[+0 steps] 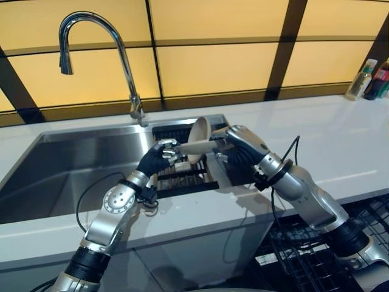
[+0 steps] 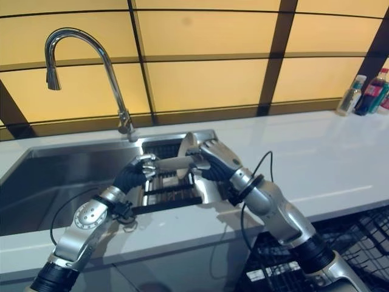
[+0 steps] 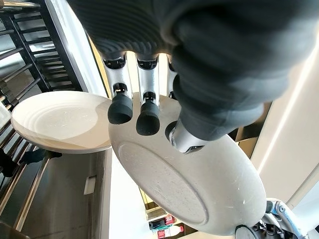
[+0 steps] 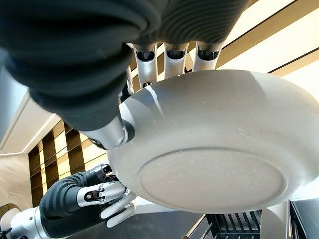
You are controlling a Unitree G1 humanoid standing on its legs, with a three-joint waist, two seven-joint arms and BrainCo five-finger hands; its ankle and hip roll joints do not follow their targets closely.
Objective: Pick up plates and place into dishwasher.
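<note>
With both the left hand point(image 1: 159, 156) and right hand point(image 1: 238, 145) pinching one plate point(image 1: 196, 146) flat above the sink rack point(image 1: 182, 176), an uneven release risked dropping it onto the upright plate point(image 1: 199, 139) there.

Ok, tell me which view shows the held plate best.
Right wrist view: the plate shows its underside nearly whole, rim in the right hand. Left wrist view: underside, partly behind the left hand. Eye views: edge-on.

Head stereo overlooking sink point(image 1: 73, 176), wrist cameras close-up
</note>
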